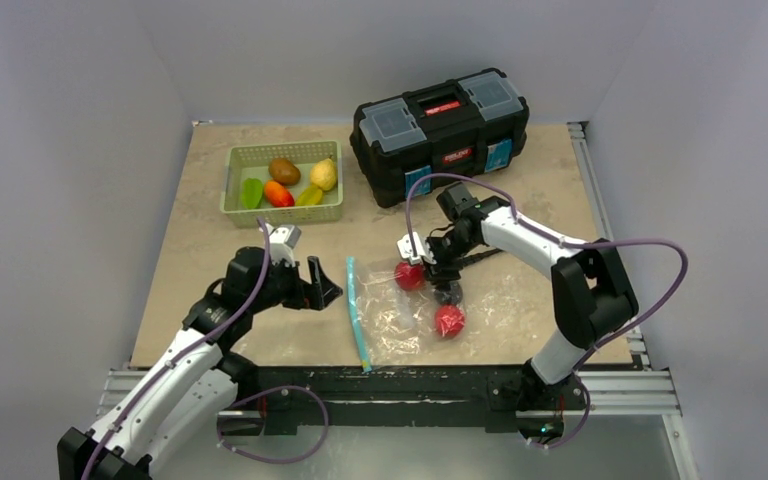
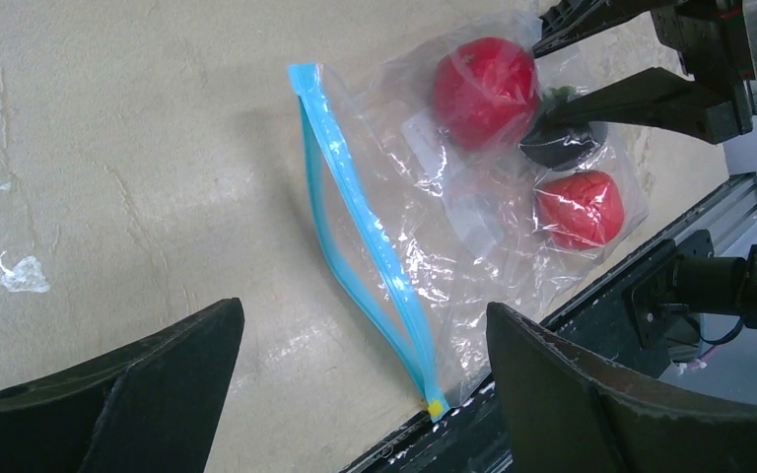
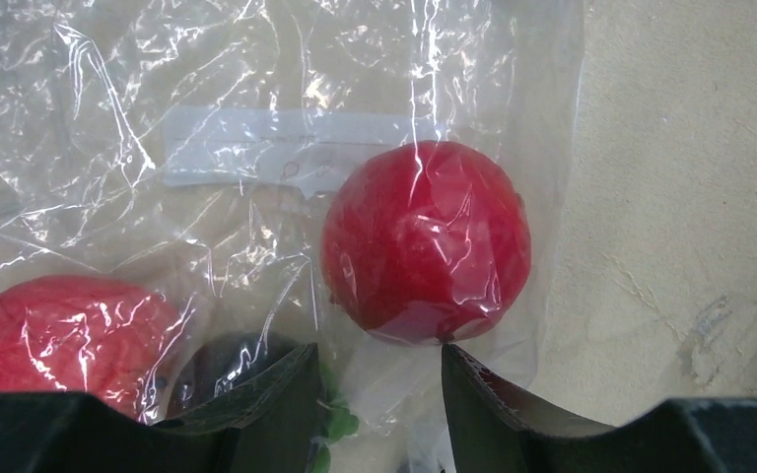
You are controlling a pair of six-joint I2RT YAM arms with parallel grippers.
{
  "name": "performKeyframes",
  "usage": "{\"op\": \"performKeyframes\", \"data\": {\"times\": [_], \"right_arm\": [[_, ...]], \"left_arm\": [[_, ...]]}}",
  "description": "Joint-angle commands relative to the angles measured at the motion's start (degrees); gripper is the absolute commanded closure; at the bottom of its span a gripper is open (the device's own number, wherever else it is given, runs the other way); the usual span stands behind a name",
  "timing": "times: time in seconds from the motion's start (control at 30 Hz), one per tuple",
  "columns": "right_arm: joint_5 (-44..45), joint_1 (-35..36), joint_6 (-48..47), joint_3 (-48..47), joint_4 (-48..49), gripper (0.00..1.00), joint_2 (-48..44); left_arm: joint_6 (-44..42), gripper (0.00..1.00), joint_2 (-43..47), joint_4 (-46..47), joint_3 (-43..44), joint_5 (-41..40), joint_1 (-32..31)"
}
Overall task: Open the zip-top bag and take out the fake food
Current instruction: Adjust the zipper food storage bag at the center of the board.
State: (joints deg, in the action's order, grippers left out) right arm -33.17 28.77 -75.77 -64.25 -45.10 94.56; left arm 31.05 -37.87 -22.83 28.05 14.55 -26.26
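Note:
The zip-top bag (image 1: pixel 400 320) lies flat near the table's front edge. Its teal zip strip (image 2: pixel 365 227) faces left, and its two halves are parted in the middle. Inside the bag are two red fruits (image 2: pixel 485 92) (image 2: pixel 579 209) and a dark piece (image 2: pixel 562 148) with a green leaf (image 3: pixel 340 424). My left gripper (image 2: pixel 363 325) is open, hovering left of the strip and holding nothing. My right gripper (image 3: pixel 377 355) is over the bag's far side with its jaws apart. Bag film lies between them, the dark piece is under the left finger, and one red fruit (image 3: pixel 424 241) sits just beyond the tips.
A green basket (image 1: pixel 282 214) at the back left holds more fake food: brown (image 1: pixel 283 170), yellow (image 1: pixel 324 175), orange (image 1: pixel 278 193) and green pieces. A black toolbox (image 1: pixel 440 130) stands at the back centre. The black metal rail (image 1: pixel 410 380) runs right beside the bag's near edge.

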Motion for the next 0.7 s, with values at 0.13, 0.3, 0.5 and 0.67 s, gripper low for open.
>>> {"op": "performKeyframes", "data": {"times": [0.13, 0.3, 0.5, 0.67], "right_arm": [[1.3, 0.3, -0.7, -1.5, 2.5, 0.54, 1.5], [1.0, 0.3, -0.5, -1.6, 3.0, 0.56, 2.3], [0.5, 0.4, -0.3, -1.3, 3.8, 0.59, 3.3], [-1.4, 1.0, 1.1, -1.3, 4.7, 0.69, 4.6]], "left_arm": [[1.7, 0.08, 0.2, 2.0, -1.7, 0.7, 0.1], [1.9, 0.09, -0.1, 2.6, -1.7, 1.1, 0.1], [2.3, 0.13, -0.7, 3.5, -2.1, 2.2, 0.0], [2.8, 0.21, -2.2, 5.1, -2.6, 3.9, 0.0]]}}
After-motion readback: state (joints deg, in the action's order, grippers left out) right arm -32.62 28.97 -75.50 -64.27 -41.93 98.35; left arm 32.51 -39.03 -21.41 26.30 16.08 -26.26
